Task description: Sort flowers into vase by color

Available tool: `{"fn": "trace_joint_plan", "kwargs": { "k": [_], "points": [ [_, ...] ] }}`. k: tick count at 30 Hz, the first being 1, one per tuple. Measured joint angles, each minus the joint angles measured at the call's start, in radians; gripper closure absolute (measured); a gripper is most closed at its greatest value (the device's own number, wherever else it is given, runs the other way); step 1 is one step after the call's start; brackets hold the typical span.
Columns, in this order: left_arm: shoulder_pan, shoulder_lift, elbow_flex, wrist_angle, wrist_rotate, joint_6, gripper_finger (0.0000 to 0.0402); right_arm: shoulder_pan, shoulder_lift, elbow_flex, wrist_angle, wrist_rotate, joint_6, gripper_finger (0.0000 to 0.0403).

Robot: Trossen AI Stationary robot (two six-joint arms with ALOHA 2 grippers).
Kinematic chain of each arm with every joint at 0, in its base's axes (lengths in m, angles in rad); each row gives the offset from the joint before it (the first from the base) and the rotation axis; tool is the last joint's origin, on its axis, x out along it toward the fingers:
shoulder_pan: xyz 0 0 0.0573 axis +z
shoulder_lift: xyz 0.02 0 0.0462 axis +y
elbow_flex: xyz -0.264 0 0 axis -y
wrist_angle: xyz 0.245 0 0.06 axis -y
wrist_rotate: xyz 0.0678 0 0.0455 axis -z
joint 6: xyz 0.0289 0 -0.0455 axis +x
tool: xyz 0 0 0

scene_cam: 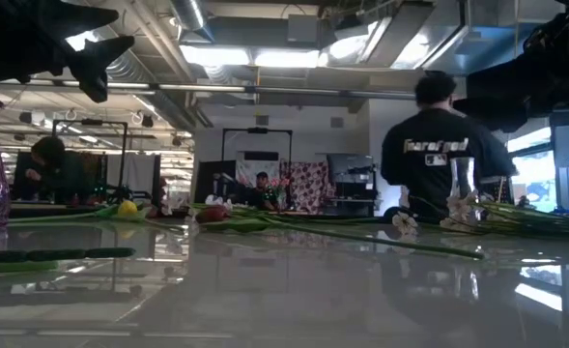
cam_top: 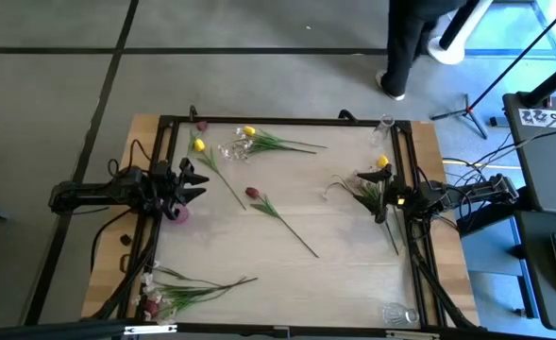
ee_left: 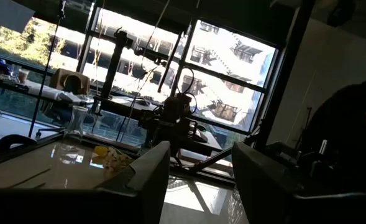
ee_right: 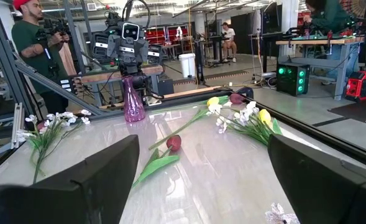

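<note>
Flowers lie loose on the pale table. A yellow tulip (cam_top: 198, 145) and another with white sprays (cam_top: 247, 133) lie at the far left. A dark red tulip (cam_top: 252, 193) lies mid-table, its stem flat. One bunch (cam_top: 191, 289) lies at the near left, and another with a yellow head (cam_top: 382, 162) lies under my right arm. A purple vase (ee_right: 132, 99) stands upright by my left arm. My left gripper (ee_left: 198, 186) is open, raised at the left edge. My right gripper (ee_right: 201, 186) is open and level above the right bunch.
A clear vase (cam_top: 385, 125) stands at the far right corner and another (cam_top: 398, 314) at the near right. A black frame (cam_top: 278, 120) rims the table. People stand and sit in the room beyond, one (scene_cam: 443, 145) close behind the far edge.
</note>
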Motion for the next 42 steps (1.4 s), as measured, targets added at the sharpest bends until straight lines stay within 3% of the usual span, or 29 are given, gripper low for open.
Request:
{"fn": "trace_joint_plan", "kwargs": {
  "k": [16, 21, 27, 31, 37, 42],
  "points": [
    [0.000, 0.000, 0.000, 0.000, 0.000, 0.000, 0.0232, 0.000, 0.000, 0.000, 0.000, 0.000, 0.000, 0.0049],
    [0.000, 0.000, 0.000, 0.011, -0.021, 0.061, 0.0232, 0.000, 0.000, 0.000, 0.000, 0.000, 0.000, 0.0049],
    [0.000, 0.000, 0.000, 0.260, -0.047, -0.325, 0.0232, 0.000, 0.000, 0.000, 0.000, 0.000, 0.000, 0.0049],
    [0.000, 0.000, 0.032, 0.416, -0.132, -0.402, 0.0232, 0.000, 0.000, 0.000, 0.000, 0.000, 0.000, 0.0049],
    [0.000, 0.115, 0.236, 0.262, -0.160, -0.216, 0.0232, 0.000, 0.000, 0.000, 0.000, 0.000, 0.000, 0.0049],
    [0.003, 0.315, 0.396, -0.042, -0.340, -0.142, 0.0232, 0.000, 0.000, 0.000, 0.000, 0.000, 0.000, 0.0049]
  ]
}}
